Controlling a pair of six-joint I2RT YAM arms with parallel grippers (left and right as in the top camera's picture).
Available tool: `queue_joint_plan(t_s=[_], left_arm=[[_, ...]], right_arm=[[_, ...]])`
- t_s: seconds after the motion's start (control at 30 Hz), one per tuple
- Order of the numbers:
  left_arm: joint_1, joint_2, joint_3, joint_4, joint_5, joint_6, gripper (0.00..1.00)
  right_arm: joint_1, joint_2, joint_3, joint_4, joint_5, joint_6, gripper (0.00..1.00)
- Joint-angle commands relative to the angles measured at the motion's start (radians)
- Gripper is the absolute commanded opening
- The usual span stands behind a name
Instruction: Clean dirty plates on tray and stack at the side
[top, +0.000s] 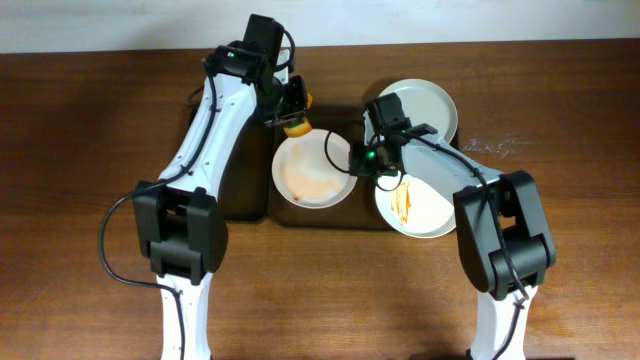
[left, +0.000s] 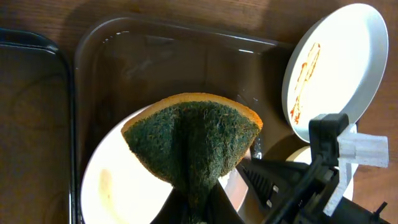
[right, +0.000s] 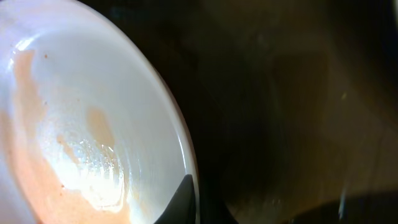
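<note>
A white plate (top: 313, 172) smeared pale orange lies on the dark tray (top: 335, 118). My left gripper (top: 296, 118) is shut on an orange sponge with a green scouring face (left: 193, 137), held just above that plate's far rim (left: 118, 180). My right gripper (top: 358, 160) is shut on the same plate's right rim; one finger (right: 181, 202) lies inside the rim (right: 81, 124). A second plate (top: 420, 205) with orange-brown streaks sits at the tray's right end, and also shows in the left wrist view (left: 329, 68). A white third plate (top: 425, 105) with orange-red streaks lies at the back right.
A smaller black tray (top: 246, 190) lies left of the big tray, close beside it; its edge shows in the left wrist view (left: 31, 124). Both arms reach in over the tray from the front. Brown wooden table (top: 90, 130) lies all around.
</note>
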Motion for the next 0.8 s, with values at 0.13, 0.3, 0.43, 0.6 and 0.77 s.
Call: queue_joint_plan(t_s=[0.13, 0.3, 0.43, 0.6, 0.77], left_arm=[[0.114, -0.026, 0.018, 0.006, 0.018, 0.016, 0.00], [0.174, -0.026, 0.018, 0.019, 0.018, 0.016, 0.00], [0.177, -0.026, 0.018, 0.041, 0.013, 0.016, 0.00], [0.177, -0.026, 0.018, 0.047, 0.013, 0.016, 0.00], [0.177, -0.026, 0.018, 0.054, 0.014, 0.016, 0.00]], right_arm=[[-0.036, -0.192, 0.106, -0.231, 0.047, -0.052, 0.04], [-0.034, -0.334, 0.106, -0.290, 0.303, -0.065, 0.04], [0.016, -0.360, 0.106, -0.297, 0.583, -0.079, 0.04], [0.167, -0.360, 0.106, -0.294, 0.927, -0.089, 0.04], [0.285, -0.359, 0.106, -0.288, 1.170, -0.088, 0.04]])
